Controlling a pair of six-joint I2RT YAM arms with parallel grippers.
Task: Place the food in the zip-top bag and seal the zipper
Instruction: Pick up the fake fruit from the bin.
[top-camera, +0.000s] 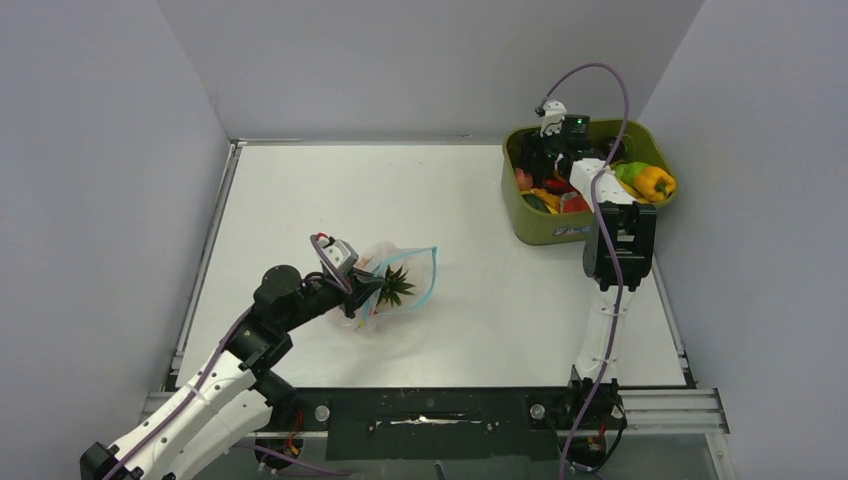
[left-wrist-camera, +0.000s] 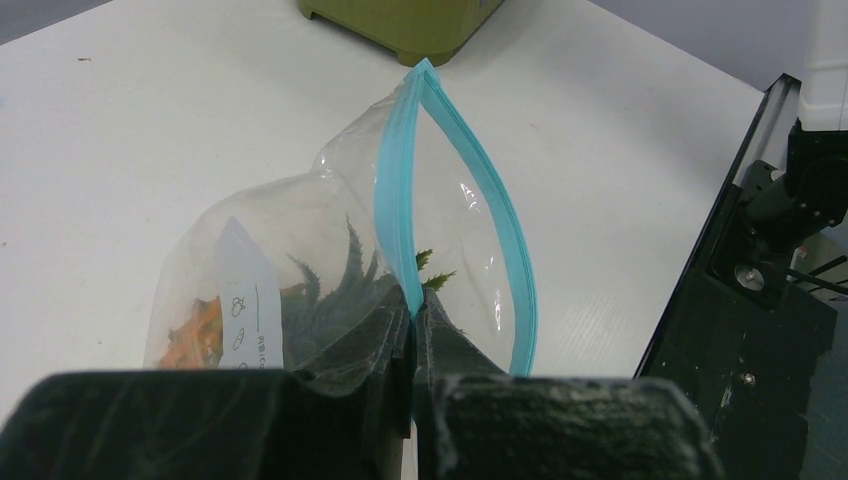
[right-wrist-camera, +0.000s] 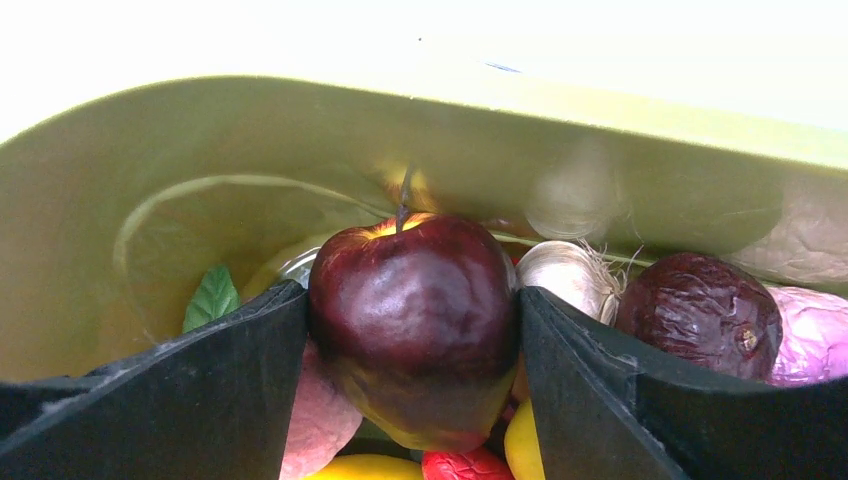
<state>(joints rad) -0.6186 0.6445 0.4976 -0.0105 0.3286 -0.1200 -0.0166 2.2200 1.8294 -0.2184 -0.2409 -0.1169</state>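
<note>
- Here, low in the left wrist view, my left gripper (left-wrist-camera: 412, 318) pinches the zipper (left-wrist-camera: 398, 200) of the zip-top bag (left-wrist-camera: 300, 230), with the pineapple (left-wrist-camera: 330, 285) inside it.
- Farther, upper right overhead, my right gripper (right-wrist-camera: 410, 300) clasps a maroon apple (right-wrist-camera: 415, 335) inside the green tub (right-wrist-camera: 250, 140).

Top view: the wrist covered the right fingers (right-wrist-camera: 200, 400) inside the tub (top-camera: 545, 232); some food (top-camera: 548, 198) around them was hidden too.
Left wrist view: pineapple (left-wrist-camera: 320, 295) was mostly masked by the bag (left-wrist-camera: 300, 215) label (left-wrist-camera: 245, 290) and the left fingers (left-wrist-camera: 460, 350); tub was cut off at top edge.
Right wrist view: apple (right-wrist-camera: 410, 310) underside was hidden; right fingers ran off bottom edge.
</note>
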